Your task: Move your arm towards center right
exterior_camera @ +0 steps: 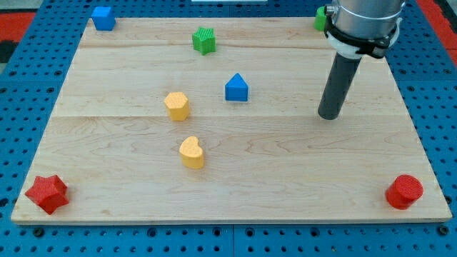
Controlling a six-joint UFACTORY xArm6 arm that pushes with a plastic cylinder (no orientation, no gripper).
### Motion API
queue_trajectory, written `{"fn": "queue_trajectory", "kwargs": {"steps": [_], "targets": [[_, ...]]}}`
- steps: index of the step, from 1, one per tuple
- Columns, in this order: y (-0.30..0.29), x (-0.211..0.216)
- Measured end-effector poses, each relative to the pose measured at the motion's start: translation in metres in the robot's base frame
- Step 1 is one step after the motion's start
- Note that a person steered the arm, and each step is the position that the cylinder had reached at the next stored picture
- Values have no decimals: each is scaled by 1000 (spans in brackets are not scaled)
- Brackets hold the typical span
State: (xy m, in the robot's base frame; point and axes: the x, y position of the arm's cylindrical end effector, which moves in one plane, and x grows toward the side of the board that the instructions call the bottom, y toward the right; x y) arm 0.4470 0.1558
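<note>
My tip (329, 116) rests on the wooden board (285, 178) at the view's centre right, with no block touching it. The nearest block is a blue house-shaped block (236, 88), well to the tip's left. A yellow block (176, 106) sits left of that, and a yellow heart-shaped block (191, 152) lies below it. A green block (204, 40) is near the top centre. Another green block (321, 18) at the top right is mostly hidden behind the arm.
A blue cube (103, 17) sits at the top left corner. A red star-shaped block (47, 193) is at the bottom left corner and a red cylinder (404, 191) at the bottom right corner. Blue pegboard (21, 86) surrounds the board.
</note>
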Motion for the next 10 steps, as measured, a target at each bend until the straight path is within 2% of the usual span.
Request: {"fn": "queue_trajectory", "kwargs": {"steps": [1,2,10], "targets": [[0,26],[0,29],[15,27]]}}
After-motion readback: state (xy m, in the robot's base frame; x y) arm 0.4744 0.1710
